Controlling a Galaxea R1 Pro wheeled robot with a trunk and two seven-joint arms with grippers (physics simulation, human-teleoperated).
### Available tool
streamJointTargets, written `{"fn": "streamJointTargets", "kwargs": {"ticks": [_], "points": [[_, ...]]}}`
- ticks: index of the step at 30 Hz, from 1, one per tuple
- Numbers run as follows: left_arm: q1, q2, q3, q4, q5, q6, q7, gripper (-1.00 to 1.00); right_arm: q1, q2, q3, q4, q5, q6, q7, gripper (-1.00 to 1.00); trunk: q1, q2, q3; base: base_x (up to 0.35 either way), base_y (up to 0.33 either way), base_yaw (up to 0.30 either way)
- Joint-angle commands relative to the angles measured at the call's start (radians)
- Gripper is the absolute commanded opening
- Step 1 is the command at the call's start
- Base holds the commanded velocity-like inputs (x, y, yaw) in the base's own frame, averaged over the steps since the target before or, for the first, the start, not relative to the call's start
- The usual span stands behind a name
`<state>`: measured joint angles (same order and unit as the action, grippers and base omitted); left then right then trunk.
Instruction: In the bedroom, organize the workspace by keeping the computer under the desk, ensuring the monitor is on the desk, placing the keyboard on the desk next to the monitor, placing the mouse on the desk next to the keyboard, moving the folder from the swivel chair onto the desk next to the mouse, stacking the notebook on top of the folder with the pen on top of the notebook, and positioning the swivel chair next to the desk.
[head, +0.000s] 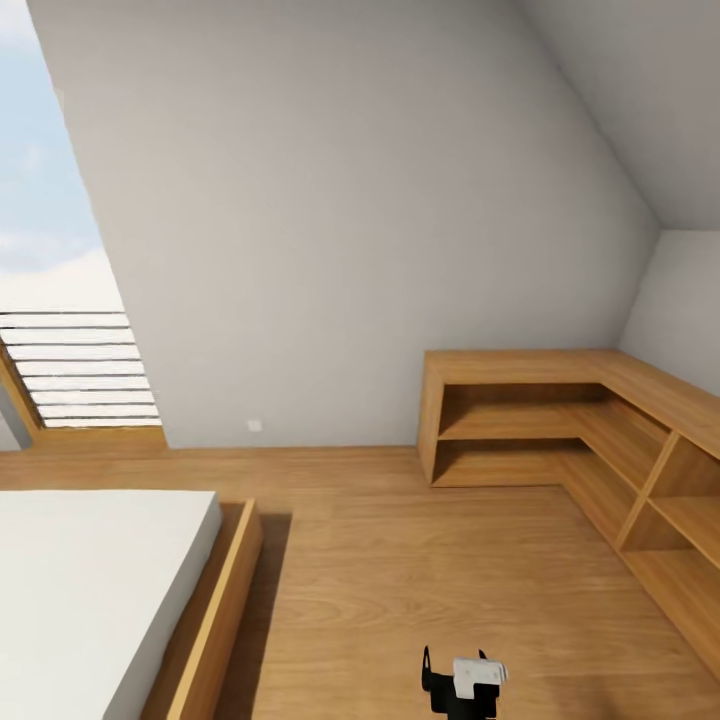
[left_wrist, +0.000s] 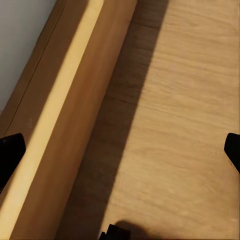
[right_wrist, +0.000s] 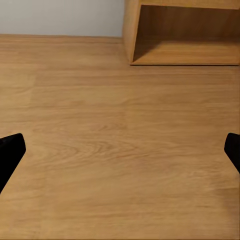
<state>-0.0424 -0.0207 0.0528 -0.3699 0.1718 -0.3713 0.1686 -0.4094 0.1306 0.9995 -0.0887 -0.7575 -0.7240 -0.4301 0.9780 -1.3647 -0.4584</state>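
Observation:
I am in the bedroom, facing a sloped grey wall (head: 350, 200) over a wood floor (head: 400, 600). The desk, computer, monitor, keyboard, mouse, folder, notebook, pen and swivel chair are out of view. My left gripper (left_wrist: 120, 152) is open above the floor beside the low bed's wooden frame (left_wrist: 65, 115), with black fingertips (left_wrist: 10, 152) wide apart. My right gripper (right_wrist: 120, 152) is open over bare floor, fingertips (right_wrist: 10, 152) far apart, nothing between them. A black and white part of one arm (head: 465, 685) shows low in the head view.
The low wooden bed (head: 90, 590) with a white mattress fills the near left. L-shaped light-wood shelving (head: 560, 420) runs along the right wall and corner; its end (right_wrist: 185, 35) lies ahead of the right gripper. A slatted window (head: 70, 360) sits at far left.

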Motion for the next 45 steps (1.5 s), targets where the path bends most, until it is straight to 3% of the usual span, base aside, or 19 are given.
{"fn": "streamJointTargets", "kwargs": {"ticks": [1,45], "points": [[-0.001,-0.001,0.004,0.000,0.002,-0.003,-0.001,1.00,-0.001,0.000,0.008,0.000,-0.002,0.000,-0.009,1.00,0.001,-0.001,-0.001,0.329,0.000,-0.096],[-0.001,0.000,0.004,0.000,0.002,-0.003,-0.001,1.00,0.000,0.000,0.010,0.000,-0.002,0.001,-0.007,1.00,0.001,-0.001,-0.001,0.330,0.000,-0.248]]}}
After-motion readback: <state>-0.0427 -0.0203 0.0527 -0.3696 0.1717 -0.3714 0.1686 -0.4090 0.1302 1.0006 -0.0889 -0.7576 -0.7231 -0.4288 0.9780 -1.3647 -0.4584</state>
